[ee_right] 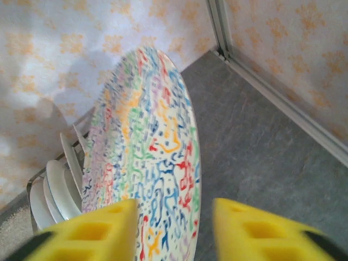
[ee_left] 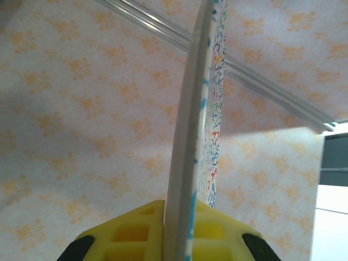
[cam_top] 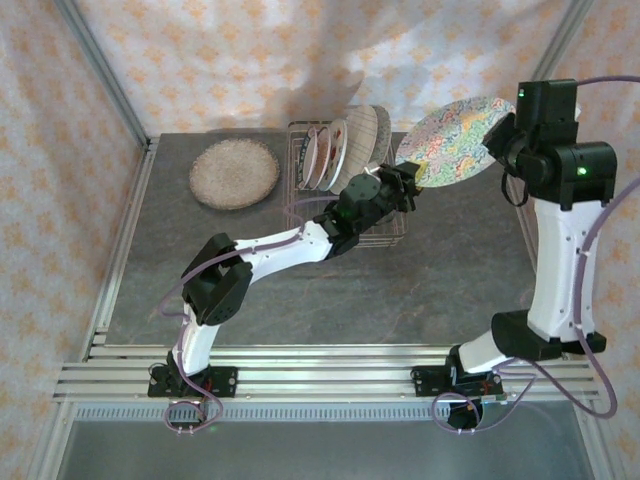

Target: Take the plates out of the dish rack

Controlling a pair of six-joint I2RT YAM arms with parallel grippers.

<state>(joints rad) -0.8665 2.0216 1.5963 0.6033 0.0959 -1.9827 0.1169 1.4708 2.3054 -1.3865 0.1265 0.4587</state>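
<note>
Plates (cam_top: 345, 150) stand on edge in the dish rack (cam_top: 296, 165) at the far middle of the table (cam_top: 400, 290), leaning close together between its wires, at least four of them, with pale rims. In the right wrist view they (ee_right: 54, 190) show as white edges low at the left, behind the lifted one.

One colourful plate (cam_top: 455, 140), covered in small red, blue, green and yellow squiggles, is up in the air just right of the rack, tilted with its face turned toward the overhead camera. The left gripper (cam_top: 410, 185) reaches over the rack's right edge and is clamped on this plate's lower left rim; in the left wrist view the plate (ee_left: 187, 136) rises edge-on straight out of the gripper (ee_left: 176, 223), pinched between the yellow fingers (ee_left: 130, 231).

The right gripper (cam_top: 497, 135) is at the plate's opposite, right edge. Its wrist view shows the plate (ee_right: 147, 157) face-on and its jaws (ee_right: 174, 217) released: the left finger (ee_right: 92, 234) overlaps the plate's lower edge, while the right finger (ee_right: 255, 228) stands clear of it, grey tabletop showing in the gap.

A speckled plate (cam_top: 235, 172), beige-brown, lies flat on the table left of the rack, near it but not touching
</note>
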